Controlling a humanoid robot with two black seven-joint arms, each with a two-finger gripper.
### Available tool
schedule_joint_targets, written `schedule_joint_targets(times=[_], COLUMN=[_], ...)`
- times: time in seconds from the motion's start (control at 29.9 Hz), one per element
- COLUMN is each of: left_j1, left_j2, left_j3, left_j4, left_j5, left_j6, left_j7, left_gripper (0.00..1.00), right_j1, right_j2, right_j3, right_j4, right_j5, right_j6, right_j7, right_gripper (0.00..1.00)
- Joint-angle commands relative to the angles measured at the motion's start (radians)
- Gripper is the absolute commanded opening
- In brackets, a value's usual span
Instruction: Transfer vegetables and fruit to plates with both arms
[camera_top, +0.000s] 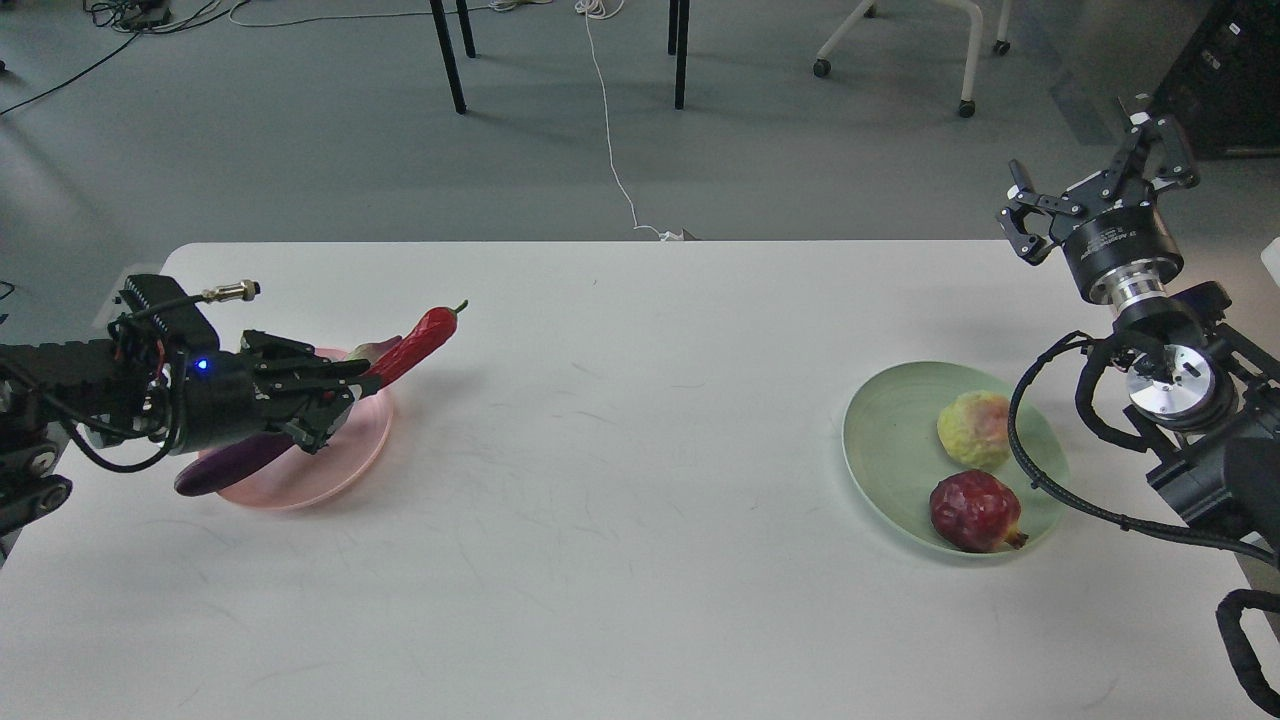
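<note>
My left gripper (352, 393) is shut on the lower end of the red chili pepper (420, 340) and holds it tilted up over the right rim of the pink plate (345, 462). The purple eggplant (225, 467) lies on that plate, partly hidden under my gripper, its stem end (370, 350) showing behind the chili. The pale green plate (890, 450) at the right holds the yellow-green fruit (975, 429) and the dark red fruit (975, 511). My right gripper (1095, 170) is open and empty, raised past the table's far right edge.
The white table (640, 500) spans the view. Chair and table legs (455, 50) and a white cable (610, 130) are on the floor beyond its far edge. My right arm's cable loop (1040, 470) hangs over the green plate's right rim.
</note>
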Motion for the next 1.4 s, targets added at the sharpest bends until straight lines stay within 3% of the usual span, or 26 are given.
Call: schedule_joint_targets(times=[0.0,0.33,0.4,0.47,0.5,0.67,0.87,1.1,1.37], left_j1=[0.017,0.083,0.083,0.081,0.081,0.07,0.051,0.001,-0.002], left_j2=[0.043,0.02,0.013,0.014,0.014,0.026,0.011,-0.101,-0.295], left_j3=[0.011,0.023,0.013,0.01,0.01,-0.012,-0.185,-0.355,-0.501], left_j4=[0.003,0.069,0.072,0.072,0.072,0.063,0.064,0.095,0.272], left_j5=[0.004,-0.007,-0.01,-0.01,-0.01,-0.068,-0.468,-0.983,-1.392], left_j6=[0.001,0.005,0.005,0.005,0.005,0.007,-0.013,-0.042,-0.062], left_j7=[-0.007,-0.004,-0.002,0.002,0.001,-0.019,-0.025,-0.025,-0.025], left_gripper=[0.13,0.25,0.36,0.62,0.67,0.73,0.97,0.98,0.98], right_j1=[0.001,0.009,0.01,0.01,0.012,0.016,0.044,0.064,0.075], right_j2=[0.001,-0.002,-0.002,-0.004,-0.004,-0.005,-0.005,-0.004,-0.01], right_j3=[0.0,0.0,0.0,0.0,0.0,0.0,0.0,0.021,0.024], right_j4=[0.001,0.001,0.001,0.001,0.001,-0.002,-0.014,-0.016,-0.016], right_j5=[0.0,-0.001,-0.001,-0.001,-0.001,-0.003,-0.003,-0.001,-0.001], right_j6=[0.0,0.0,0.0,0.0,0.0,0.0,0.0,-0.006,-0.007], right_j7=[0.0,-0.003,-0.003,-0.005,-0.005,-0.005,-0.003,0.002,0.003], right_gripper=[0.99,0.99,0.99,0.99,0.99,0.99,0.99,0.99,0.99])
